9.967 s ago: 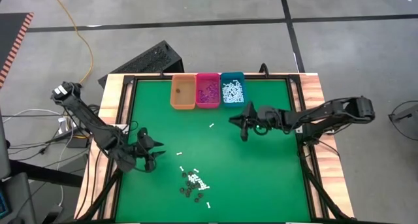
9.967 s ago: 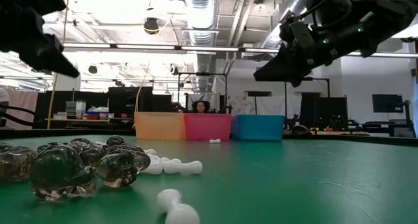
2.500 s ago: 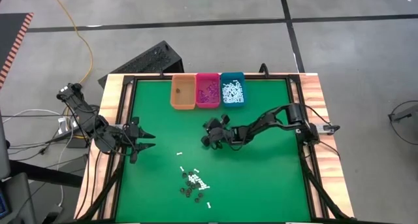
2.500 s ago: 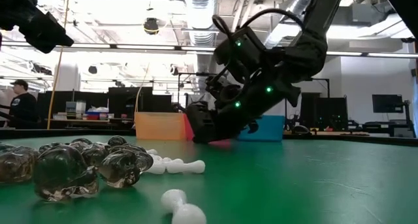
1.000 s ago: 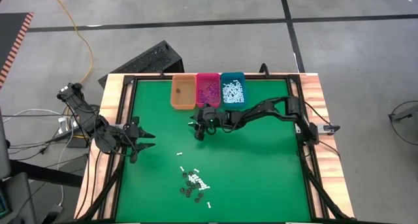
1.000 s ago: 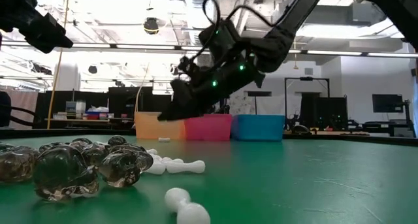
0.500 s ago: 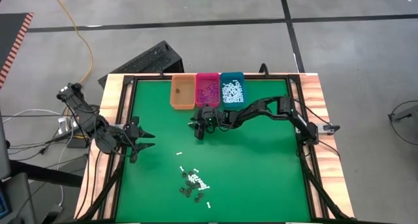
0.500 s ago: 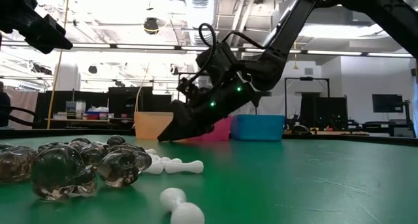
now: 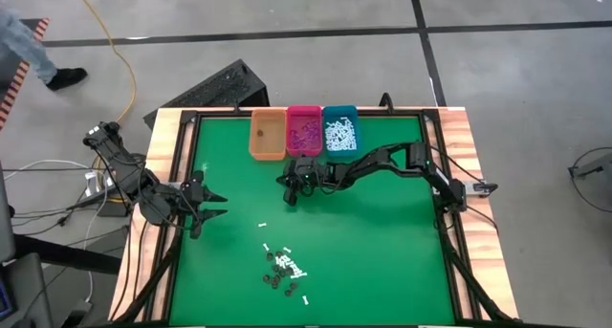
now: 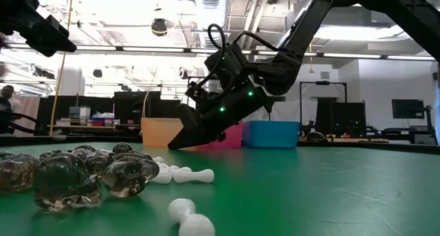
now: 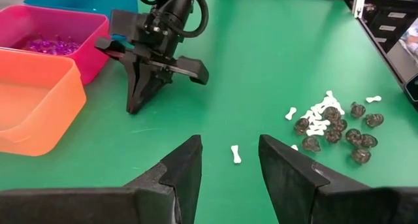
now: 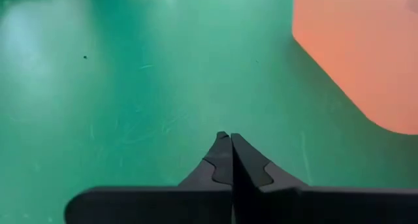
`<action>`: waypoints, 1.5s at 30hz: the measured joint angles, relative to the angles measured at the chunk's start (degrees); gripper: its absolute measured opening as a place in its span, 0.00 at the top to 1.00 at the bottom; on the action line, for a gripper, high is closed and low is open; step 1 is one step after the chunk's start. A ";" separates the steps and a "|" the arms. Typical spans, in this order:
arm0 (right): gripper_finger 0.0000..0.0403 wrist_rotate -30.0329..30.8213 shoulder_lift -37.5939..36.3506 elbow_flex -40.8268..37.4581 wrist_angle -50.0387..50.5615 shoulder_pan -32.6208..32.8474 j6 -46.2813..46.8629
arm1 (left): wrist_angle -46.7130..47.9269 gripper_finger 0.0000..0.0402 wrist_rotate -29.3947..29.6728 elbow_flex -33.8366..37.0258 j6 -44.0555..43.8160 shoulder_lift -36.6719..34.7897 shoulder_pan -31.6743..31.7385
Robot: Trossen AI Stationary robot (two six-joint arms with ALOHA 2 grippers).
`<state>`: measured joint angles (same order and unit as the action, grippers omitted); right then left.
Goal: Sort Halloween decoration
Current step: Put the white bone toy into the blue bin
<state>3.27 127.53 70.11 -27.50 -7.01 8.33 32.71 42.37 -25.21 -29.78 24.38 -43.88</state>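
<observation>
The Halloween decoration lies as a pile [image 9: 284, 271] of dark clear bits and white short sticks on the near part of the green mat, also seen in the left wrist view as the pile [image 11: 330, 123]. Single white sticks [image 9: 262, 227] lie apart from it. My right gripper [image 9: 290, 193] is shut, its tips down at the mat just in front of the orange bin [image 9: 268, 135]; no piece shows between them. My left gripper [image 9: 215, 206] hovers open over the mat's left side, a white stick [image 11: 236, 154] on the mat beyond its fingers. My right gripper has its shut fingertips [image 11: 134, 108] down on the green mat [image 11: 261, 67], slanting down from the table's right. The right wrist view shows the two fingers closed together with nothing visible between them; whether a small piece is pinched there I cannot tell.
Three bins stand side by side at the far edge: orange, pink [image 9: 305, 131] with purple bits, teal [image 9: 339, 129] with white pieces. A black frame rims the mat. A black case [image 9: 215, 89] lies on the floor beyond the table's far left corner.
My right gripper has sunk to the mat in front of the orange bin and shut. The single white stick that lay by its fingertips a second ago no longer shows.
</observation>
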 joint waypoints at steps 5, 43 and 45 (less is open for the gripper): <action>0.96 -0.14 -0.78 -0.15 -0.65 0.21 1.95 | 0.00 0.65 -0.02 0.00 0.00 0.00 -0.01; 0.75 -2.85 -13.58 37.28 57.41 2.54 -22.38 | 1.32 0.65 -0.08 0.03 0.00 0.01 0.00; 0.75 -5.54 -10.71 43.31 61.35 0.76 -22.79 | 1.44 0.65 -0.06 0.04 0.00 -0.02 -0.01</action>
<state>-2.27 116.82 113.42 33.86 -6.24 -14.46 34.14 42.31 -25.17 -29.78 24.36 -43.90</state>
